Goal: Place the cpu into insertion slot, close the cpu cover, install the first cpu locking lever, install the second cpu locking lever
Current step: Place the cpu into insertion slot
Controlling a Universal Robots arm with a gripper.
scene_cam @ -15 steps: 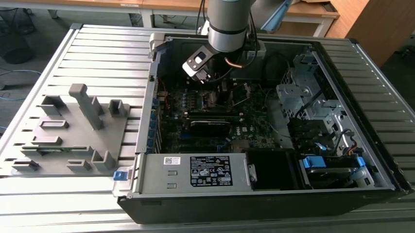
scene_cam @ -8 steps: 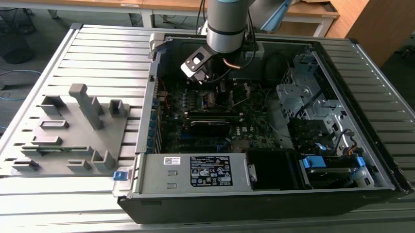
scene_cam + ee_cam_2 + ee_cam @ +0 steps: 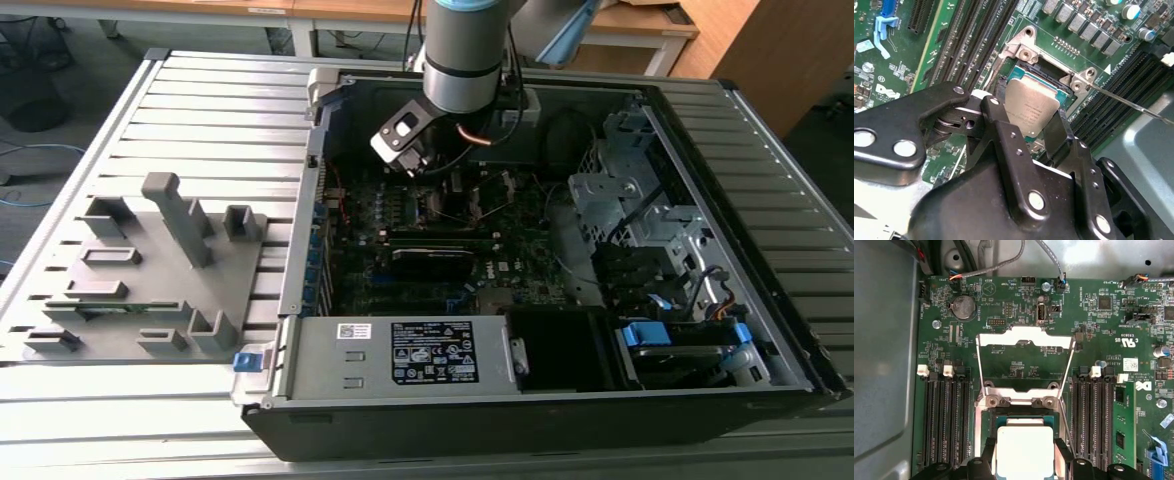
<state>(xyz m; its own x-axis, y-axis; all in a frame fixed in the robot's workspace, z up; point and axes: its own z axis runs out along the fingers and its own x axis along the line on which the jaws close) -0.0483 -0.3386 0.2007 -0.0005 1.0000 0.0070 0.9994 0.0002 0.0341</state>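
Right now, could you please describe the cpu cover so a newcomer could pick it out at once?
On the green circuit board inside the open computer case, find the insertion slot between the black memory slots. The cpu cover is the thin silver frame flipped open from that slot's edge; unlike the solid grey cpu, its large square window shows bare board.

Slatted grey table, wooden desks behind

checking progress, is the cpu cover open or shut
Open: the cpu cover lies flipped back off the insertion slot, green board showing through its window.
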